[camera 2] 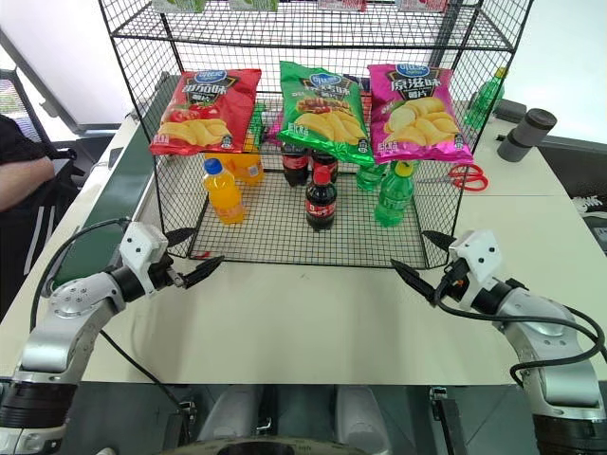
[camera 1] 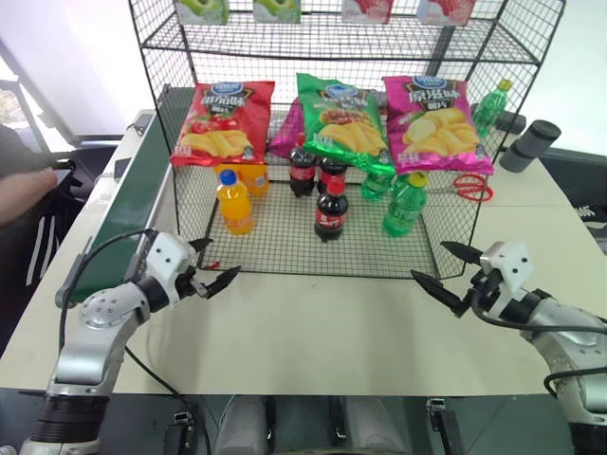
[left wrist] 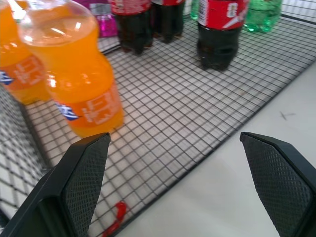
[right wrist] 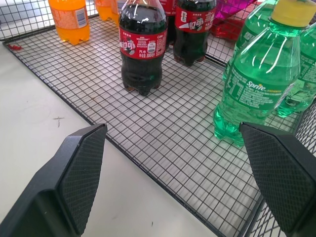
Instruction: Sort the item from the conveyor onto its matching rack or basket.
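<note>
Cola bottle already on the rack floor, both grippers spread and empty

The cola bottle point(camera 1: 329, 214) stands upright mid-front on the rack point(camera 1: 285, 248) grid, ahead and between left gripper point(camera 1: 212, 275) and right gripper point(camera 1: 444, 268), roughly equidistant; conveyor point(camera 1: 131, 204) bare

The left gripper point(left wrist: 197, 190) holds its jaws wide apart over the front edge of the rack point(left wrist: 197, 128), where the grid floor meets the pale desk point(left wrist: 237, 197). On the grid an orange-drink bottle point(left wrist: 81, 79) stands nearest, with cola bottles point(left wrist: 219, 29) upright further back.
</note>
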Robot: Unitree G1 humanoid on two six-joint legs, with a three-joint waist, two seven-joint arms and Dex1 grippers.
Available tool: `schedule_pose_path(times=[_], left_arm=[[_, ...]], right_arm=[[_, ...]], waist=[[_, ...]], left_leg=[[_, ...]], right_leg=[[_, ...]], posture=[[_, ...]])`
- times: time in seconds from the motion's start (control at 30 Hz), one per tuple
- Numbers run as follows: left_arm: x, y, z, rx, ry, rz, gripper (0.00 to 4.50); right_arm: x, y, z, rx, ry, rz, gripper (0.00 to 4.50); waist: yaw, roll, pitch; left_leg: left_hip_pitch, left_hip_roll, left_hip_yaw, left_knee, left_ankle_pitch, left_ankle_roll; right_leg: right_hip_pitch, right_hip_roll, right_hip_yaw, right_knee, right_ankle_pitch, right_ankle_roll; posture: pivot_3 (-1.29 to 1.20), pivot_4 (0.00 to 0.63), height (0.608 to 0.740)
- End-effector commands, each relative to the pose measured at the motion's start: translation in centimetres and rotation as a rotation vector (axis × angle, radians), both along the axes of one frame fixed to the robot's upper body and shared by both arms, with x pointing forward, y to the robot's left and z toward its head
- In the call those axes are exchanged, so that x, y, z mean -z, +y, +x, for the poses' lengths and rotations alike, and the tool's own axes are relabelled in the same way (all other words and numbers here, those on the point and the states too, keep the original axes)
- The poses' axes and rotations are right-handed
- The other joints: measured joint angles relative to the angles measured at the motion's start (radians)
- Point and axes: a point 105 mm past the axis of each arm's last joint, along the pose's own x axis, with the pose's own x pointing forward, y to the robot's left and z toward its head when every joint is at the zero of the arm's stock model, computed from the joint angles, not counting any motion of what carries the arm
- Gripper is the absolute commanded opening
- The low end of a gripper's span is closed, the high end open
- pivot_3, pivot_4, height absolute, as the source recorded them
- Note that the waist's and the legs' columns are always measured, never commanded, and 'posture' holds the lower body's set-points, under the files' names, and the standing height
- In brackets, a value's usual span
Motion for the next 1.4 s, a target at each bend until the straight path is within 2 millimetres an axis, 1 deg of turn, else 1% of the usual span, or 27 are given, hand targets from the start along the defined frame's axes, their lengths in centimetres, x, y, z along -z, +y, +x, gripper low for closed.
schedule_pose_path(times=[0.03, 0.2, 0.8, 1.4], left_arm=[[-1.0, 0.7, 0.2, -0.036, -0.052, 0.0, 4.5], [-1.1, 0.8, 0.3, -0.045, -0.056, -0.009, 4.5], [-1.1, 1.1, -0.3, -0.057, -0.042, -0.007, 4.5], [-1.1, 0.6, 0.1, -0.058, -0.055, -0.015, 4.5]], right_arm=[[-0.7, 0.2, 0.2, -0.005, -0.036, 0.004, 4.45], [-0.7, 0.5, 0.3, -0.01, -0.035, 0.01, 4.45], [-0.2, 0.8, 0.3, -0.015, -0.025, 0.012, 4.45], [-0.4, 1.5, 0.8, -0.009, -0.043, 0.018, 4.45]], waist=[[0.0, 0.0, 0.0], [0.0, 0.0, 0.0], [0.0, 0.0, 0.0], [0.0, 0.0, 0.0]], left_leg=[[0.0, 0.0, 0.0, 0.0, 0.0, 0.0], [0.0, 0.0, 0.0, 0.0, 0.0, 0.0], [0.0, 0.0, 0.0, 0.0, 0.0, 0.0], [0.0, 0.0, 0.0, 0.0, 0.0, 0.0]], right_leg=[[0.0, 0.0, 0.0, 0.0, 0.0, 0.0], [0.0, 0.0, 0.0, 0.0, 0.0, 0.0], [0.0, -0.002, 0.0, 0.0, 0.0, 0.0], [0.0, -0.001, 0.0, 0.001, 0.0, 0.0]], posture=[[0.0, 0.15, 0.74], [0.0, 0.15, 0.74], [0.0, 0.15, 0.74], [0.0, 0.15, 0.74]])
